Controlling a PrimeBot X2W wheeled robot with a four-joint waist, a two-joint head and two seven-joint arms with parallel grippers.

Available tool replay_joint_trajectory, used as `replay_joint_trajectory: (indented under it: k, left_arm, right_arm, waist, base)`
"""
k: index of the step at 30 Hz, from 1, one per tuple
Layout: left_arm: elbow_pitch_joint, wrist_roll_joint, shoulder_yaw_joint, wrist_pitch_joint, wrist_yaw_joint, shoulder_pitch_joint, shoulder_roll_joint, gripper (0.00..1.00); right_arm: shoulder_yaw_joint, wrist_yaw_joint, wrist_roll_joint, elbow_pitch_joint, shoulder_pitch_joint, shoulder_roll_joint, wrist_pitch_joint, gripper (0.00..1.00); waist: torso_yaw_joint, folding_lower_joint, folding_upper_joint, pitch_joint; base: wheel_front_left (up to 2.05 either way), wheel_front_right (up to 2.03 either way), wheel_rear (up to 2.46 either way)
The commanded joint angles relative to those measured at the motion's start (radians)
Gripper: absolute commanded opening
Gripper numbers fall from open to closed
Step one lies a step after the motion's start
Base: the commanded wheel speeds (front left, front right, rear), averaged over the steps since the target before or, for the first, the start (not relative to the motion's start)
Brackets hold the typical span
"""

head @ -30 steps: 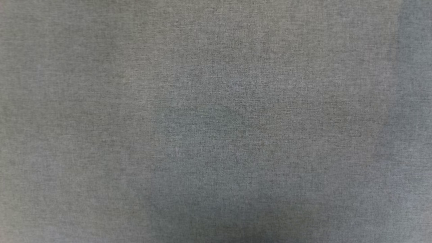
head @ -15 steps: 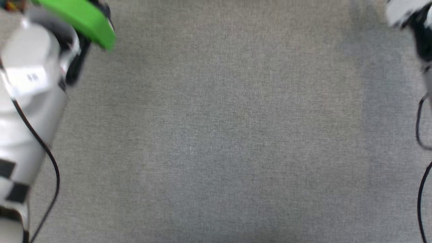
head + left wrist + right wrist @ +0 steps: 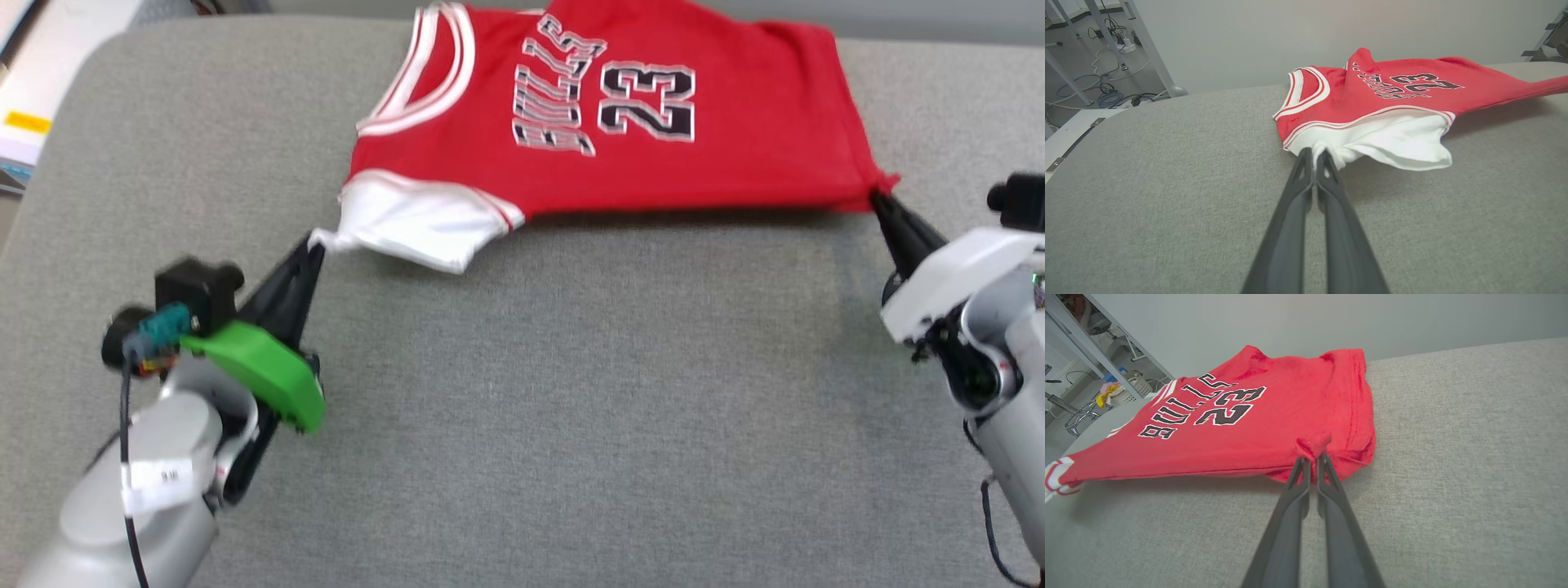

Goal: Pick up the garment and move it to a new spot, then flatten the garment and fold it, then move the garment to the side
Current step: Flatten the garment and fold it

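A soft red jersey [image 3: 604, 122] with white short sleeves and black "BULLS 23" lettering lies across the upper middle of the head view. Its near edge appears raised and stretched between both grippers. The left gripper [image 3: 314, 245], at centre left, has its fingers pinched tight on the bunched hem of the white sleeve [image 3: 408, 224]. The right gripper [image 3: 880, 196], at the right edge, is clamped on a red bottom corner. The cloth looks light and limp, so corners and hems seem the best holds, and even tension should keep it flat. It may drag slightly on the grey woven padded surface [image 3: 571, 408]. In the left wrist view's upper left, metal frame legs [image 3: 1147, 45] and cables [image 3: 1106, 94] sit before a pale wall [image 3: 1229, 36].
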Motion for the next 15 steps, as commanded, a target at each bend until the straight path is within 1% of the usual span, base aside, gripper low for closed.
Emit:
replay_joint_trajectory:
  k: [1,7,9,15]
  left_arm:
    - [-0.011,-0.005,-0.004,-0.006,0.01,0.039,0.013,0.0]
    - [-0.07,-0.015,-0.038,0.016,0.032,0.163,0.039,0.0]
    - [-0.093,-0.017,-0.056,0.03,0.03,0.199,0.045,0.0]
    - [-0.144,-0.032,-0.092,0.065,0.047,0.304,0.072,0.0]
  right_arm:
    - [-0.002,-0.001,0.02,0.003,0.032,-0.005,-0.003,0.0]
    - [0.01,-0.001,0.089,-0.006,0.153,-0.007,0.018,0.0]
    - [0.014,-0.001,0.111,-0.015,0.191,-0.015,0.025,0.0]
    - [0.034,-0.001,0.154,-0.056,0.319,-0.045,0.055,0.0]
  waist:
    - [0.021,0.0001,0.0,-0.084]
    - [0.028,0.0001,0.0,-0.147]
    - [0.029,0.0001,0.0,-0.168]
    - [0.03,0.0001,0.0,-0.235]
  base:
    - [0.0,0.0,0.0]
    - [0.0,0.0,0.0]
    - [0.0,0.0,0.0]
    - [0.0,0.0,0.0]
